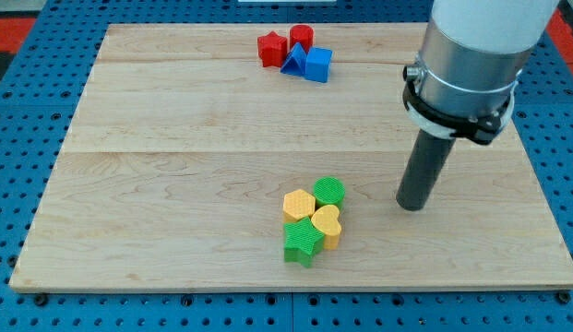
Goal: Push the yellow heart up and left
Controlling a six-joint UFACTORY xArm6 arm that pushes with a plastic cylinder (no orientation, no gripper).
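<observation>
The yellow heart lies near the view's bottom centre of the wooden board. It touches a yellow hexagon on its upper left, a green cylinder above it and a green star on its lower left. My tip rests on the board to the right of this cluster, a clear gap away from the heart and slightly higher in the view. The rod stands upright under the arm's grey and white body.
A second cluster sits at the view's top centre: a red star, a red cylinder, a blue triangle and a blue cube. A blue perforated table surrounds the board.
</observation>
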